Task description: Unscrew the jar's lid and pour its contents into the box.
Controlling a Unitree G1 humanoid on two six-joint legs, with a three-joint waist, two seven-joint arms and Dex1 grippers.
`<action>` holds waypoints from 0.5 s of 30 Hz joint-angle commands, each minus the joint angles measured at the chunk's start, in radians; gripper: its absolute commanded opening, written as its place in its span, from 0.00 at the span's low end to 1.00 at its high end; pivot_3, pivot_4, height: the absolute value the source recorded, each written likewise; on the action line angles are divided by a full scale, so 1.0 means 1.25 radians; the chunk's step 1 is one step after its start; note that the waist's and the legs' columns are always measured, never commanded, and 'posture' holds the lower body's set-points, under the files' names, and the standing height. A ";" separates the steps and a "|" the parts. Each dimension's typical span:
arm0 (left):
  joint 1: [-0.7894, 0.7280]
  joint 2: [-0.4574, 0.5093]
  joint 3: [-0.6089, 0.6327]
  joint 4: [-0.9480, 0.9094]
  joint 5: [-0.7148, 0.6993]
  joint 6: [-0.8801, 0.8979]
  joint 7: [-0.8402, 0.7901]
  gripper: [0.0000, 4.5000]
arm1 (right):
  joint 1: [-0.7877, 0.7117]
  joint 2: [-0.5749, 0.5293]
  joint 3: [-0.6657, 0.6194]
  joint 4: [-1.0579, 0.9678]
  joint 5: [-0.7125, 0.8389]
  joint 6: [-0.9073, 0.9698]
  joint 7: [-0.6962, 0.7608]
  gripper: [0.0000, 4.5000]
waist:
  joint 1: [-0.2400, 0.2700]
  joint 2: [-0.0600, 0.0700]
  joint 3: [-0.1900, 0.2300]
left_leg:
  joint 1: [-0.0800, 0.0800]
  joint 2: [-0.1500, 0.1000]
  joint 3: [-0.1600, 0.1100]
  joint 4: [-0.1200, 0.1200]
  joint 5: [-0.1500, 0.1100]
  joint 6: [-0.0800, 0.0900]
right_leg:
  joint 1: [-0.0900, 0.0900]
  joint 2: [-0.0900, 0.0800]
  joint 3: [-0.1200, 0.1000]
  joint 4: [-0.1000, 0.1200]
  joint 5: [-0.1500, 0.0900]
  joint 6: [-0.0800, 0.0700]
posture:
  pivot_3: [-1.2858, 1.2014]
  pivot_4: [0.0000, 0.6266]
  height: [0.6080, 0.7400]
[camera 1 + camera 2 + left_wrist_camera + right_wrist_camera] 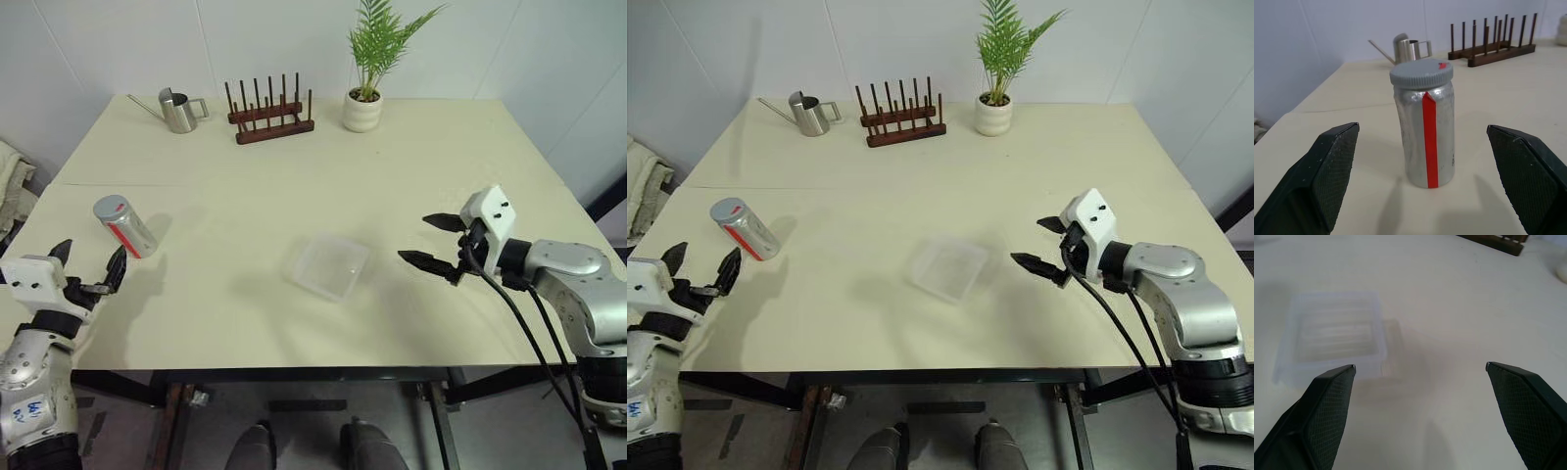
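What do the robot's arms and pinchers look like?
Both arms are shiny silver metal with black joints. Each ends in a white block carrying two black, pointed jaws with a bumpy grid texture: left gripper, right gripper. Black cables loop along the right arm, and blue scribbles mark the left.

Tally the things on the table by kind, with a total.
Jar with lid on: 1
Clear box: 1
Steel watering can: 1
Wooden peg rack: 1
Potted plant: 1
Total: 5

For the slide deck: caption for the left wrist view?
Open left end effector facing the upright jar, lid on, untouched.
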 commanded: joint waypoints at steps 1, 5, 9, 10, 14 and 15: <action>-0.007 -0.022 -0.021 -0.030 0.030 0.007 0.060 0.99 | -0.037 0.014 0.001 0.034 -0.010 -0.083 0.031 1.00 | 0.000 0.000 0.000 | 0.000 0.000 0.000 0.000 0.000 0.000 | 0.000 0.000 0.000 0.000 0.000 0.000 | 0.52 0.24 1.00; -0.021 -0.046 -0.041 -0.030 0.050 -0.003 0.101 0.99 | -0.062 0.025 0.018 0.068 -0.025 -0.103 0.043 1.00 | 0.000 0.000 0.000 | 0.000 0.000 0.000 0.001 0.000 0.000 | 0.000 0.000 0.000 0.000 0.000 0.001 | 0.52 0.24 1.00; -0.050 -0.066 -0.054 -0.013 0.060 -0.013 0.135 0.99 | -0.089 0.045 0.028 0.098 -0.039 -0.115 0.033 1.00 | 0.000 0.000 0.000 | 0.000 0.000 0.000 0.001 0.000 0.000 | 0.000 0.000 0.000 0.001 0.000 0.001 | 0.52 0.24 1.00; -0.057 -0.065 -0.056 -0.005 0.065 -0.015 0.141 0.99 | -0.091 0.047 0.029 0.101 -0.042 -0.117 0.034 1.00 | 0.000 0.000 0.000 | 0.000 0.000 0.000 0.001 0.000 0.000 | 0.000 0.000 0.000 0.001 0.001 0.001 | 0.52 0.24 1.00; -0.088 -0.057 -0.060 0.027 0.077 -0.011 0.161 0.99 | -0.095 0.052 0.028 0.107 -0.050 -0.119 0.035 1.00 | 0.000 0.000 0.000 | 0.000 0.000 0.000 0.001 0.000 0.000 | 0.000 0.000 0.000 0.000 0.001 0.001 | 0.52 0.24 1.00; -0.104 -0.052 -0.063 0.044 0.082 -0.011 0.165 0.99 | -0.094 0.051 0.029 0.107 -0.052 -0.119 0.035 1.00 | 0.001 0.000 0.000 | 0.000 0.000 0.000 0.001 0.000 0.000 | 0.000 0.000 0.000 0.000 0.001 0.001 | 0.52 0.24 1.00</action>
